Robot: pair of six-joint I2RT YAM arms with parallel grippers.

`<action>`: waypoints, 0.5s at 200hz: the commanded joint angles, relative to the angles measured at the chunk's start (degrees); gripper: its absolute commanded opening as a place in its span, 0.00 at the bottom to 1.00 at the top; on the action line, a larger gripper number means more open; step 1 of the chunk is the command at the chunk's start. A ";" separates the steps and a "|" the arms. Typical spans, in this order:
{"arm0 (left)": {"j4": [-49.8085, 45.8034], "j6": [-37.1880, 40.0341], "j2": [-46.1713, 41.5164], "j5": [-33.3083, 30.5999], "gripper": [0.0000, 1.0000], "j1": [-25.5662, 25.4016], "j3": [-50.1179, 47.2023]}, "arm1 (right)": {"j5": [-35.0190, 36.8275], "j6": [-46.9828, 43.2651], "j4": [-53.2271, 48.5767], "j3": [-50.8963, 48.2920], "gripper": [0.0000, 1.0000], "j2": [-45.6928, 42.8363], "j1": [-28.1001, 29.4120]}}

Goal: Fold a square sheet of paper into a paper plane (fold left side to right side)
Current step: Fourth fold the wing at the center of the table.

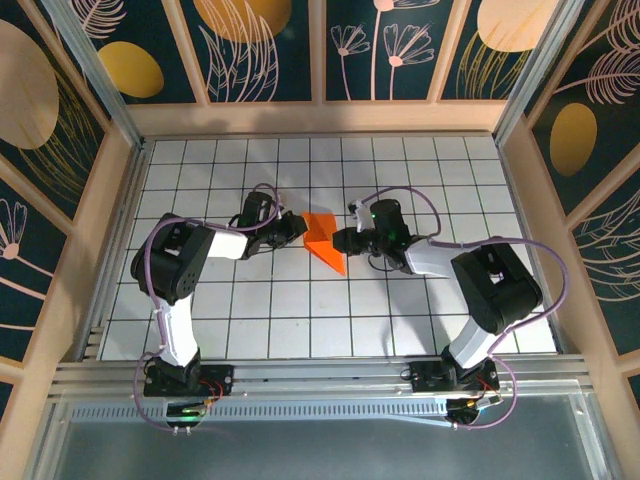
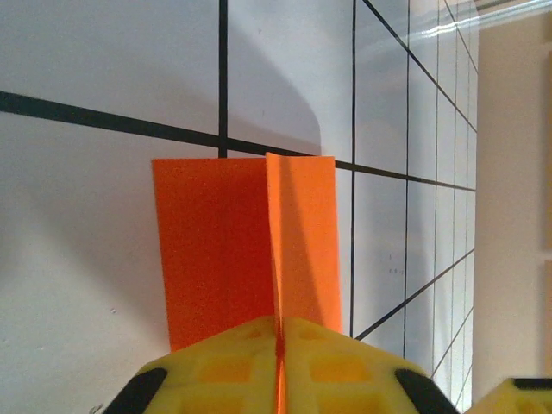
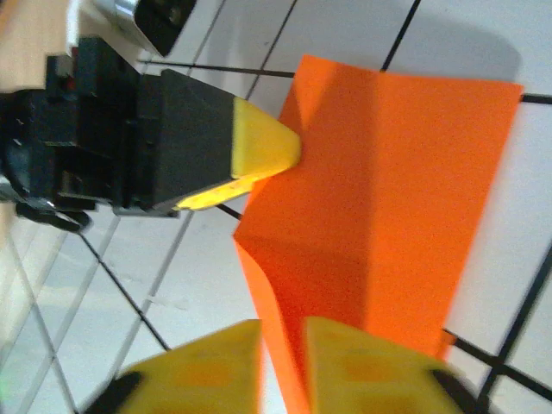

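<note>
The square sheet of paper [image 1: 324, 238] is bright orange and creased into a pointed, plane-like wedge at the middle of the table, its tip toward the near side. My left gripper [image 1: 298, 226] comes in from the left. In the left wrist view the left gripper [image 2: 279, 349] is shut on the paper's raised left edge, and the flaps [image 2: 216, 250] stand up beyond it. My right gripper [image 1: 342, 240] is at the paper's right side. In the right wrist view the right gripper [image 3: 283, 366] stands slightly open, with a folded edge of the paper [image 3: 388, 198] between the fingers. The left gripper's yellow fingertip [image 3: 263, 147] touches the paper's left edge.
The table [image 1: 250, 300] is white with a black grid. A wooden frame and patterned walls [image 1: 320, 50] enclose it. A metal rail [image 1: 320, 375] runs along the near edge by both arm bases.
</note>
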 commanded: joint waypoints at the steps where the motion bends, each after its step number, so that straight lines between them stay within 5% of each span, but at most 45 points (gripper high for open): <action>1: 1.29 -0.68 -2.33 0.53 0.07 0.17 -1.76 | 4.69 -1.11 -5.48 1.40 0.38 -3.33 -0.36; 30: 2.11 -1.98 -5.11 0.41 0.05 -0.17 -4.10 | 14.10 -3.77 -17.24 5.27 0.46 -6.81 0.70; 73: 1.51 -3.17 -7.70 -0.13 0.06 -1.36 -5.34 | 32.99 -5.09 -33.52 12.18 0.46 -7.99 12.04; 100: 0.68 -3.10 -9.11 -1.81 0.06 -2.38 -5.90 | 38.52 -1.48 -37.69 13.84 0.46 -5.28 18.46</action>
